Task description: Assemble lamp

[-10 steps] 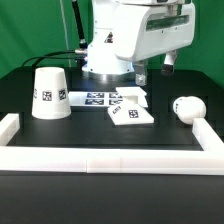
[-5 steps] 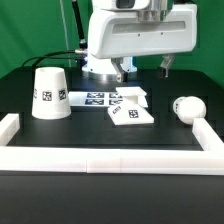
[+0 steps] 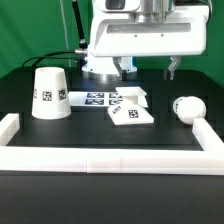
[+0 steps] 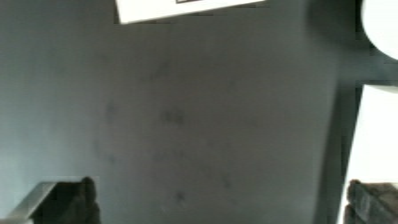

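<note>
Hanging released and empty, the tool hovers while shade and base show black-and-white square tags

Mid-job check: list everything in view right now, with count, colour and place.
shade: one, white with a black-and-white tag, standing wide end down at the exterior view's left
marker board: one, white with tags, flat, beside the shade
base: one, white square with tags, flat near the centre
bulb: one, white, lying at the exterior view's right
border rail: one, white, along the front and both sides
table: one, black
cables: count unclear, dark, behind the shade
arm: one, white, above the rear centre
claw: one, dark fingers, open and empty, above the table in front of the base
</note>
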Available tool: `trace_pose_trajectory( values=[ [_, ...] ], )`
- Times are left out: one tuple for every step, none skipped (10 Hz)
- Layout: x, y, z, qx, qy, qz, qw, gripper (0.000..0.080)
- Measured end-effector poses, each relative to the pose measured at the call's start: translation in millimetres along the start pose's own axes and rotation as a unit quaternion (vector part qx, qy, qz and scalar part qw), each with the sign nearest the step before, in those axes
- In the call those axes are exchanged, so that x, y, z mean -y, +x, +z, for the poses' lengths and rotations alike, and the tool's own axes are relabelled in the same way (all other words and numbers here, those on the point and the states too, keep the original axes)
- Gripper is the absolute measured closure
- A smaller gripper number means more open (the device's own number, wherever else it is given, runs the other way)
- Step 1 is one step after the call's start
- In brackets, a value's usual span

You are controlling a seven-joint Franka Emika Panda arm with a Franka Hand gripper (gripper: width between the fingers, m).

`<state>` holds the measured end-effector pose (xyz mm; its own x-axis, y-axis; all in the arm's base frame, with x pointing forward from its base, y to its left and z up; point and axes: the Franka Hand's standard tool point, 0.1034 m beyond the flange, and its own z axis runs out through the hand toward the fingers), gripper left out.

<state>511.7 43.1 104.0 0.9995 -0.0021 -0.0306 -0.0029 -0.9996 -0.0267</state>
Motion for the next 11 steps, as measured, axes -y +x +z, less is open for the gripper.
trace_pose_trajectory(
  values=[
    [-3.7,-12.2,5.2,0.002,-0.001,0.0,1.0,0.01],
    [-5.5,-20.5,10.0,0.004,-0.002,-0.001,1.0,0.01],
    [-8.2,-28.4,16.2,-0.003,-0.002,-0.02,1.0,0.01],
    [-12.1,-34.0,19.7,-0.014,-0.002,-0.058,0.998,0.01],
    [-12.5,-38.2,21.1,-0.019,-0.003,-0.066,0.998,0.01],
    [-11.6,-37.0,20.7,-0.019,-0.002,-0.066,0.998,0.01],
    [-11.6,-37.0,20.9,-0.019,-0.002,-0.066,0.998,0.01],
    [-11.4,-37.1,21.0,-0.019,-0.002,-0.067,0.998,0.01],
    [-11.5,-37.9,21.6,-0.018,-0.002,-0.067,0.998,0.01],
    [-13.6,-45.6,24.4,-0.021,0.0,-0.084,0.996,0.01],
    [-15.3,-59.3,28.3,-0.019,0.002,-0.093,0.995,0.01]
  ],
)
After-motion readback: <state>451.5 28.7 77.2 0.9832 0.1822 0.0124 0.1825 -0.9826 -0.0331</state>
